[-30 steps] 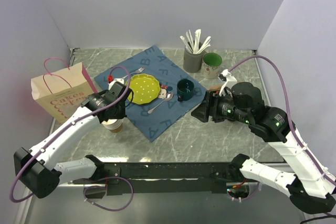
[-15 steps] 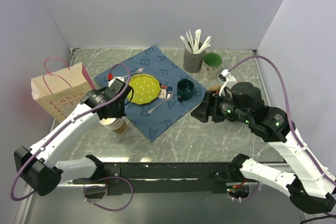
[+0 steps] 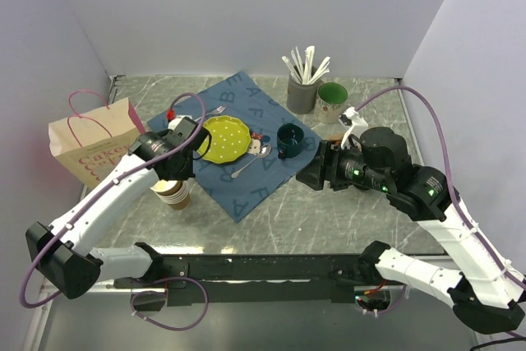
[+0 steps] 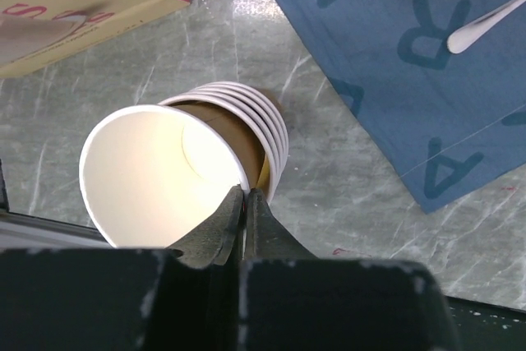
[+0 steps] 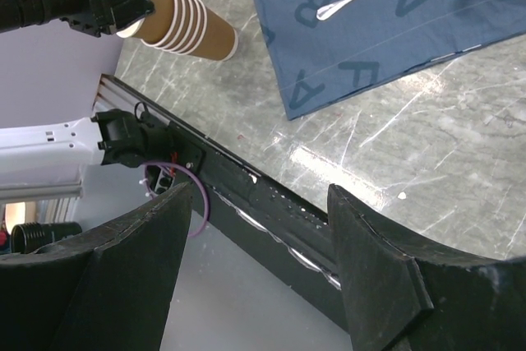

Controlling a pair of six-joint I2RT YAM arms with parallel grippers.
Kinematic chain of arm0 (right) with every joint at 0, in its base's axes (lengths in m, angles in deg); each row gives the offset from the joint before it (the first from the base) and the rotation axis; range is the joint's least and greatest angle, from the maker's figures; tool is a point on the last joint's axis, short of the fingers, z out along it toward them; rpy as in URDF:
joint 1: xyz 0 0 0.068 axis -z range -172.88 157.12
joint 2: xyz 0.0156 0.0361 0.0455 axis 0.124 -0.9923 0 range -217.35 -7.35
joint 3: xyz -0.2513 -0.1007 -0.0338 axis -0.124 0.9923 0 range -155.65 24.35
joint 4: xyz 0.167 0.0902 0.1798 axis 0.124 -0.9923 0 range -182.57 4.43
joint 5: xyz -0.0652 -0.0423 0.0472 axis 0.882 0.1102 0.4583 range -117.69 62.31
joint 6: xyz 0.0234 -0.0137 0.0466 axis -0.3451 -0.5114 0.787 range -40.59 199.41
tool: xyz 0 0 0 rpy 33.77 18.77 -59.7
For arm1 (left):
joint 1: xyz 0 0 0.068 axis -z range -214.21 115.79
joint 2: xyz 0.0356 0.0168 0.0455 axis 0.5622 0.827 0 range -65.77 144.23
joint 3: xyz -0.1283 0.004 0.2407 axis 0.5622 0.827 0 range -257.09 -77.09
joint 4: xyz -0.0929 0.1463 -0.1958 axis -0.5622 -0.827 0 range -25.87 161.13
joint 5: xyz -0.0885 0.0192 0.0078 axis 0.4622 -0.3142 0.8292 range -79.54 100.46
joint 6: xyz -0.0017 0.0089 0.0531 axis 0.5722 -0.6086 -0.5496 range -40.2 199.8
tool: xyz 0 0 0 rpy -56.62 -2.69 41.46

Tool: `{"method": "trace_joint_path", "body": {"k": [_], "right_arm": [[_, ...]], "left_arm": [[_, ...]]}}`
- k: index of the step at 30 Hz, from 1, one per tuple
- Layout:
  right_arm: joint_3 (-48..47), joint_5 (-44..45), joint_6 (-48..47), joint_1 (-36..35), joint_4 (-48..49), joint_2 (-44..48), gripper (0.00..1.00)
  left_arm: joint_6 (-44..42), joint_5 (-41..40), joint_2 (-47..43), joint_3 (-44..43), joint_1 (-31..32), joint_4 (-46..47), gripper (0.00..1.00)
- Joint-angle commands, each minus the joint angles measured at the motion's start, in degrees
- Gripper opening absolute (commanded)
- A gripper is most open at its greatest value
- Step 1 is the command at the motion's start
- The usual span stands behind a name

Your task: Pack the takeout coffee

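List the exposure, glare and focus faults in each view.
Left wrist view: the top cup's inside in the stack of paper cups is blown out near white, the left gripper a dark silhouette. Right wrist view: glare streaks the table, the right gripper looms black and soft. Top external view: even light, sharp.

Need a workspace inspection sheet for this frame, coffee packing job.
Surface: grey marbled table, blue letter-print cloth across it.
Job's things: stack of paper takeout coffee cups, tilted; paper bag stands at left.
Clutter: plate, spoon, dark mug on cloth; green mug, utensil holder at back.
Grippers: left gripper shut on top cup's rim; right gripper open, empty.
Cables: purple cable looped over each arm.
Surroundings: plain walls on three sides.
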Motion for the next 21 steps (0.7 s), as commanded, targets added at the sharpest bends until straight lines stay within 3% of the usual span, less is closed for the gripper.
{"method": "trace_joint_path", "body": {"k": [1, 18, 21], "right_arm": [[-1.69, -0.23, -0.12, 0.21, 1.21, -0.28, 0.74], [-4.42, -0.41, -0.47, 0.12, -0.2, -1.24, 0.75], [-5.12, -0.76, -0.12, 0.12, -0.29, -1.42, 0.75]], "left_arm": [[0.81, -1.4, 1.0, -1.17, -0.18, -1.62, 0.01], [1.17, -2.28, 1.87, -15.67, -0.18, -7.6, 0.01], [-0.24, -1.58, 2.84, -21.72, -0.18, -8.04, 0.01]]}}
